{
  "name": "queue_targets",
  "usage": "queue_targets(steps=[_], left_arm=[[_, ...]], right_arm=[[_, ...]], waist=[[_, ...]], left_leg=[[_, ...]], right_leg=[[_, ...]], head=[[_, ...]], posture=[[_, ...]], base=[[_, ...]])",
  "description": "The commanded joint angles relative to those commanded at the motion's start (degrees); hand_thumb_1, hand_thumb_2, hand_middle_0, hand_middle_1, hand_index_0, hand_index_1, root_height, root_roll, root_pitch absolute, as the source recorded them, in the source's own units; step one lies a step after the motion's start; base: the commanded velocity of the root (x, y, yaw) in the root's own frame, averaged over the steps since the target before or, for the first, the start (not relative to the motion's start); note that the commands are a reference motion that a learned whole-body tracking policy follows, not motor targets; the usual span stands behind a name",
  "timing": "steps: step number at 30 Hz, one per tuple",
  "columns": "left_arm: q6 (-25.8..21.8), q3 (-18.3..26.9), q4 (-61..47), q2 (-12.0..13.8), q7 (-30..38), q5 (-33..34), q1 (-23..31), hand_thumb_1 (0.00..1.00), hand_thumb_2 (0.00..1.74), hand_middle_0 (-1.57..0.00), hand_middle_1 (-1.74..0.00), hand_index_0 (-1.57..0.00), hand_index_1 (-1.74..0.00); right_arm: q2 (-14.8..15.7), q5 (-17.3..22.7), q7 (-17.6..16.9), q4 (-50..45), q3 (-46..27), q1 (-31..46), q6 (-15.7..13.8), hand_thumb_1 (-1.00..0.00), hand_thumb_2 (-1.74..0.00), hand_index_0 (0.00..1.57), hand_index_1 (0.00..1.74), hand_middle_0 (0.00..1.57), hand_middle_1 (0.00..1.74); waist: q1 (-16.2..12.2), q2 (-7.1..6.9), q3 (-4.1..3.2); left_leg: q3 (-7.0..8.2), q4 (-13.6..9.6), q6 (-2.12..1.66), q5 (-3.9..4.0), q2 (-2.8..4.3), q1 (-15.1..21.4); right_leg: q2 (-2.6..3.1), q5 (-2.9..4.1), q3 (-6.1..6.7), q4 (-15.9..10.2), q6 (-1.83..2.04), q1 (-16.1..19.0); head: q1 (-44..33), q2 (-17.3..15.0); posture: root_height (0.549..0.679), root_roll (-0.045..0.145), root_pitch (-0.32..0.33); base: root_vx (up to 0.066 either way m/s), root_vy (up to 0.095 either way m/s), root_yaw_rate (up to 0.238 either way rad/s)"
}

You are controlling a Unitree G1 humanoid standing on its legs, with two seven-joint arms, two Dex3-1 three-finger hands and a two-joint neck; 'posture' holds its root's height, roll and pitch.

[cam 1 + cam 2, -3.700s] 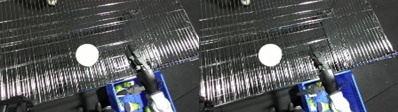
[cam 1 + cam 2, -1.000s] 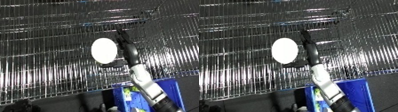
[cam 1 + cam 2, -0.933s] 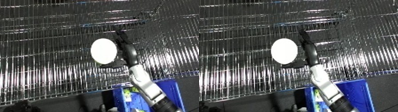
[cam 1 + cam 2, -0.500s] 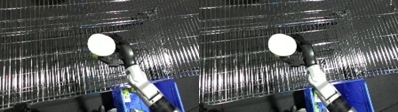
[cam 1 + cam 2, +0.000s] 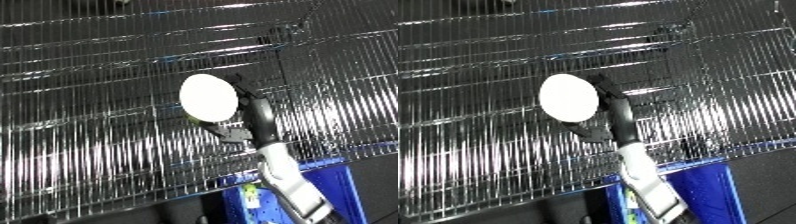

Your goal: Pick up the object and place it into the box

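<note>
A shiny wire rack (image 5: 89, 140) fills nearly the whole view, its thin metal bars running close together and throwing back bright streaks of light, with darkness showing through the gaps. Further back lie more rows of the same wire, and a small loop of wire (image 5: 282, 34) stands up near the upper right. The rack's front edge slants across the lower part of the view, and below it the floor is dark. The right hand (image 5: 253, 122) reaches up over the rack from the lower right on a white and silver forearm (image 5: 289, 182). Its black fingers and thumb are curled round the edge of a white round disc (image 5: 209, 97), which it holds with the flat face turned toward the camera. A bit of yellow-green shows at the disc's lower edge. The blue bin (image 5: 355, 192) sits below the rack's front edge at the lower right, partly hidden by the forearm. The left hand is out of sight.
</note>
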Motion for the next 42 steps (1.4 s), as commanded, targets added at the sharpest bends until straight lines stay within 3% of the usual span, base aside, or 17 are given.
queue_targets(steps=[6, 15, 21, 32, 42], left_arm=[[-0.3, 1.8, -0.3, 0.1, 0.0, 0.8, 0.6, 1.0, 1.74, -1.57, -1.74, -1.57, -1.74], [-0.1, 4.8, -0.8, -0.1, -1.4, 1.9, 1.7, 1.0, 1.74, -1.57, -1.74, -1.57, -1.74], [0.5, 6.0, -1.5, 0.1, -1.7, 2.3, 2.0, 1.0, 1.74, -1.57, -1.74, -1.57, -1.74], [-0.1, 7.5, -1.5, 0.3, -1.4, 2.1, 3.1, 1.0, 1.74, -1.57, -1.74, -1.57, -1.74], [-1.7, 7.8, -0.7, -0.4, -1.7, 1.5, 4.0, 1.0, 1.74, -1.57, -1.74, -1.57, -1.74]], right_arm=[[0.3, -2.6, -1.0, -8.0, -3.3, 6.2, -2.4, -0.7, -1.22, 1.1, 1.22, 1.1, 1.22], [0.8, -4.2, -2.4, -16.0, -8.5, 15.3, -7.1, -0.7, -1.22, 1.1, 1.22, 1.1, 1.22], [0.5, -4.6, -5.2, -19.5, -11.0, 19.9, -9.0, -0.7, -1.22, 1.1, 1.22, 1.1, 1.22], [-0.6, -4.3, -10.5, -22.0, -15.1, 28.9, -11.2, -0.7, -1.22, 1.1, 1.22, 1.1, 1.22], [-1.5, -3.1, -10.8, -20.9, -16.7, 33.0, -13.1, -0.7, -1.22, 1.1, 1.22, 1.1, 1.22]], waist=[[-2.1, -0.83, 0.0], [-4.6, -1.63, -0.03], [-6.1, -1.99, -0.65], [-9.8, -1.95, -0.72], [-11.7, -1.47, -0.62]], left_leg=[[0.45, -2.2, -0.25, 0.51, 0.93, 1.9], [1.13, -5.9, -0.83, 1.34, 2.21, 5.4], [1.69, -7.4, -1.0, 1.35, 2.9, 6.8], [3.44, -9.1, -1.11, 0.92, 4.13, 9.1], [4.47, -10.1, -1.19, 0.95, 4.53, 10.2]], right_leg=[[0.62, 0.83, 0.78, -2.4, 0.5, 1.8], [0.81, 2.61, 1.84, -7.2, 1.55, 5.4], [0.87, 3.45, 2.34, -10.1, 1.96, 7.3], [1.07, 4.29, 4.25, -13.3, 2.06, 9.5], [1.22, 4.51, 5.19, -14.3, 2.07, 10.0]], head=[[-1.5, 0.3], [-1.7, 1.5], [1.3, 2.3], [9.0, 2.5], [12.2, 2.4]], posture=[[0.604, 0.045, 0.085], [0.615, 0.043, 0.073], [0.623, 0.044, 0.077], [0.633, 0.053, 0.08], [0.635, 0.061, 0.081]], base=[[-0.074, -0.039, -0.172], [-0.057, -0.04, -0.187], [-0.059, -0.036, -0.216], [-0.052, 0.009, -0.211], [-0.017, 0.028, -0.089]])
